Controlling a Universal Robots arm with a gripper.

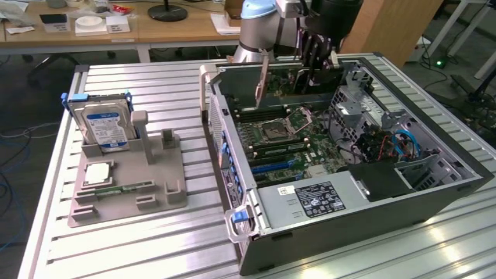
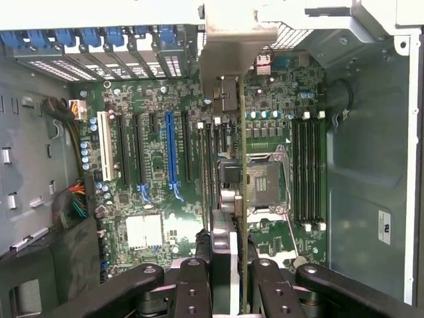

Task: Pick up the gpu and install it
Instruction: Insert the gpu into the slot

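The black claw (image 2: 230, 281) is closed partway on the thin green circuit-board gpu (image 2: 232, 99) with its silver end bracket. It holds the card on edge over the green motherboard (image 2: 152, 192), inside the open grey computer case (image 1: 434, 192) on the slatted metal surface (image 1: 139, 244).

so the arm (image 1: 257, 26) is leaned in from the far side, gripper (image 2: 228, 268) pointing straight down, both fingers (image 2: 193, 281) clamped on the gpu (image 2: 233, 46)
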